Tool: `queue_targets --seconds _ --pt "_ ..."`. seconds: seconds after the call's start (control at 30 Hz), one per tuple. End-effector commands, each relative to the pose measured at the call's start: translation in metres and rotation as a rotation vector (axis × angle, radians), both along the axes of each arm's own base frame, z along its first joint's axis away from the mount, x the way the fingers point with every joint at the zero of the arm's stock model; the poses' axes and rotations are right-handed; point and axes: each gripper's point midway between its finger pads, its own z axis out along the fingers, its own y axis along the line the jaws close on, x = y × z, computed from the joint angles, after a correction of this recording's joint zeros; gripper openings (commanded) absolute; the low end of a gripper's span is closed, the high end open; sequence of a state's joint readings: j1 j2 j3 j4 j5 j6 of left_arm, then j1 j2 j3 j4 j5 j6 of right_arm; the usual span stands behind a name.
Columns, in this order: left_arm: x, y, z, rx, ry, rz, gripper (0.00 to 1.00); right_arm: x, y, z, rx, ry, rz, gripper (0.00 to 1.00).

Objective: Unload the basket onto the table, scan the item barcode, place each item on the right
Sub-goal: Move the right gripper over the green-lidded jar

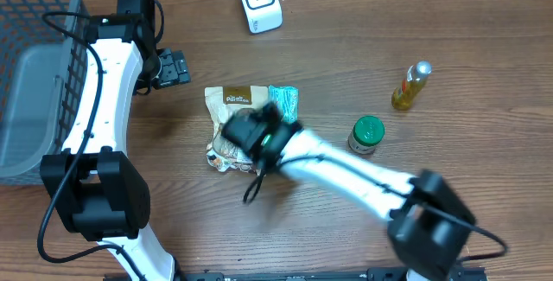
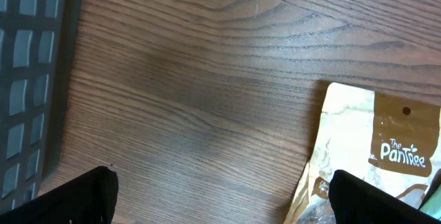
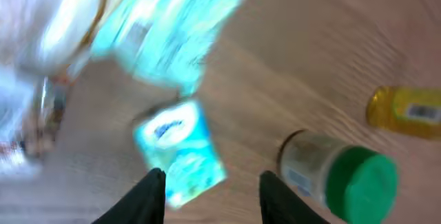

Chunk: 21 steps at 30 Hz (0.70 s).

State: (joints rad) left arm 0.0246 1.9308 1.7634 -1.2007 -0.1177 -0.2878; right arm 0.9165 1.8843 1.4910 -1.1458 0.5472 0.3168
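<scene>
Pouch (image 1: 227,99) partly beneath blurred right arm (image 1: 346,165)

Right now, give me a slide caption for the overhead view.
Right end effector over a snack pouch and teal packet; scanner, green-lidded jar, yellow bottle and basket around the table.

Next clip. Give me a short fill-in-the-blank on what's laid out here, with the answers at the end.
1. The jar near the yellow bottle has a ___ lid.
2. The brown pouch is printed "The ___".
3. In the overhead view, the grey basket sits at the ___ edge of the picture.
4. The left hand is open and holds ___.

Missing words: green; Pantree; left; nothing.
</scene>
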Motion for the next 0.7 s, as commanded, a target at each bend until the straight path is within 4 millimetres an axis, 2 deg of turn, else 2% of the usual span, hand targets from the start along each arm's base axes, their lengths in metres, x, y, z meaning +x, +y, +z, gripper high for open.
queue_targets --seconds 0.0,0.07,0.1,0.27,0.4,0.57,0.67 --pt "0.003 -0.001 0.011 0.014 -0.032 -0.008 1.00 0.024 -0.022 0.064 0.273 -0.024 -0.255 0.73" --pt "0.003 0.000 0.011 0.014 -0.032 -0.007 1.00 0.035 -0.045 0.072 0.338 -0.002 -0.347 0.88" --pt "0.003 0.000 0.011 0.014 -0.032 -0.007 1.00 0.038 -0.053 0.072 0.365 0.018 -0.379 1.00" --pt "0.003 0.000 0.011 0.014 -0.032 -0.007 1.00 0.044 -0.102 0.059 0.467 0.159 -0.583 1.00" --pt "0.003 0.000 0.011 0.014 -0.032 -0.007 1.00 0.045 -0.149 0.046 0.476 0.163 -0.829 1.00" --pt "0.003 0.000 0.011 0.014 -0.032 -0.007 1.00 0.042 -0.167 0.026 0.513 0.210 -0.910 1.00" --pt "0.003 0.000 0.011 0.014 -0.032 -0.007 1.00 0.038 -0.168 0.012 0.506 0.227 -0.915 1.00"
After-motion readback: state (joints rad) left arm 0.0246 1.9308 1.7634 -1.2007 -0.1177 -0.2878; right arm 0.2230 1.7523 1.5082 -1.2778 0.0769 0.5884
